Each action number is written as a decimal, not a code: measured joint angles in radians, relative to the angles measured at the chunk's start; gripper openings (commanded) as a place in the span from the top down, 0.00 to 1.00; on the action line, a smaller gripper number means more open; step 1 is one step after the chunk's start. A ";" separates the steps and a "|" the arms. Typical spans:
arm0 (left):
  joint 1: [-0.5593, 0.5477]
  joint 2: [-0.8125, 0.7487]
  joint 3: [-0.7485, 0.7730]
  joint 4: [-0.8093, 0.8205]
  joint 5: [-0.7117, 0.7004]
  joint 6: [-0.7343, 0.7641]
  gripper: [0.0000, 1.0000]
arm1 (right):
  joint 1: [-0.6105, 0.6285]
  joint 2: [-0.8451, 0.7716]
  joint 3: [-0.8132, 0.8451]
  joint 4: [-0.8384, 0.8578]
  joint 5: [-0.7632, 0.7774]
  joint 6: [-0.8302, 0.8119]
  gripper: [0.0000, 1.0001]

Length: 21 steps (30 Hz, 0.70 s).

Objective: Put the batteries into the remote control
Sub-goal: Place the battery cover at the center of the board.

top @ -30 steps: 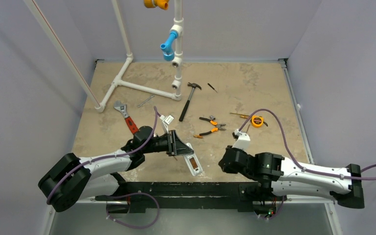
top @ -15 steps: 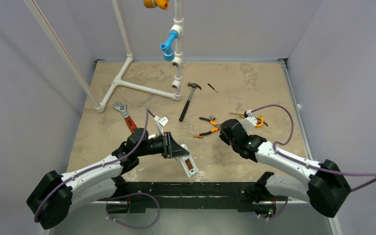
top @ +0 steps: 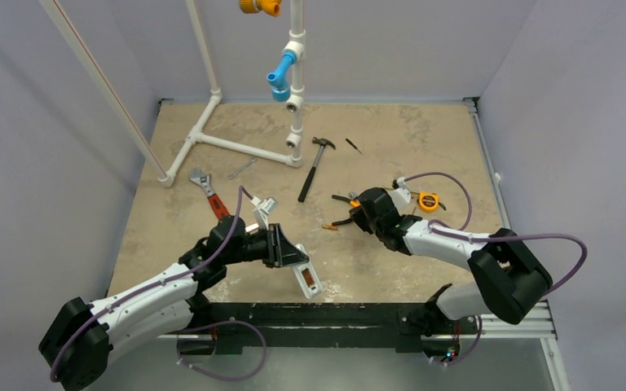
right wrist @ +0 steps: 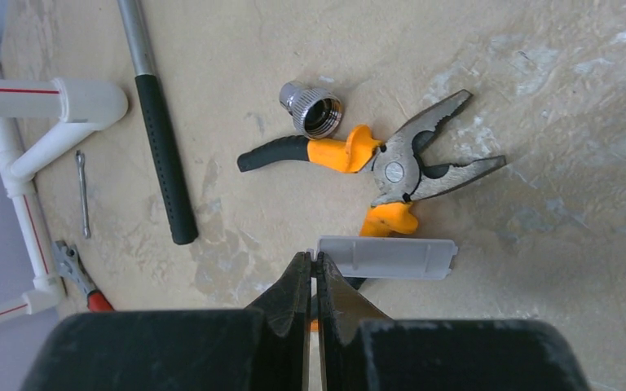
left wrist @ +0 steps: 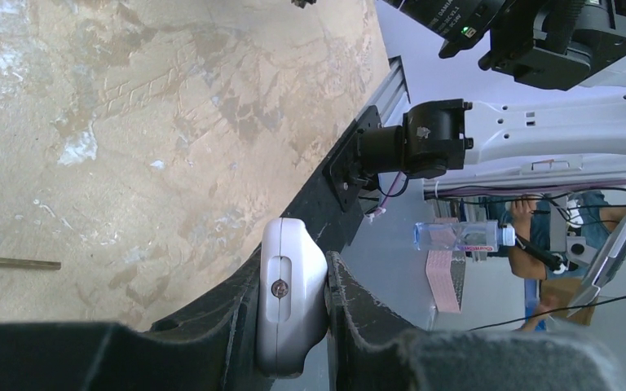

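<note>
My left gripper is shut on the remote control, a slim white handset held above the table near the front edge. Its open recess faces up, with the orange batteries in it. In the left wrist view only the remote's white end shows, clamped between the fingers. My right gripper hovers over the orange-handled pliers. In the right wrist view it is shut on the edge tab of a thin white battery cover, which sticks out to the right.
Orange-handled pliers and a silvery threaded fitting lie under the right gripper. A hammer, a red-handled wrench, a white PVC pipe frame and a tape measure lie farther back. The table's front rail is close to the remote.
The right arm swung from the near edge forward and left to above the pliers, its gripper staying shut. The left arm drew the remote slightly left and nearer.
</note>
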 measured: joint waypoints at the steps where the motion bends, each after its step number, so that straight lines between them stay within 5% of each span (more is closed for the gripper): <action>1: 0.000 0.000 0.000 -0.003 -0.001 0.000 1.00 | -0.001 0.006 0.001 0.012 0.001 0.004 1.00; 3: 0.000 0.000 0.000 -0.010 -0.003 0.000 1.00 | -0.004 0.013 0.001 0.033 0.000 0.008 1.00; 8: 0.000 0.000 0.000 -0.015 -0.004 0.000 1.00 | -0.013 0.029 0.004 0.055 -0.002 0.012 0.79; 14: 0.000 0.000 0.000 -0.015 -0.005 0.000 1.00 | -0.019 0.031 0.004 0.061 -0.008 0.003 0.65; 21: 0.000 0.000 0.000 -0.015 -0.005 0.000 1.00 | -0.024 0.003 0.004 0.048 -0.011 -0.040 0.59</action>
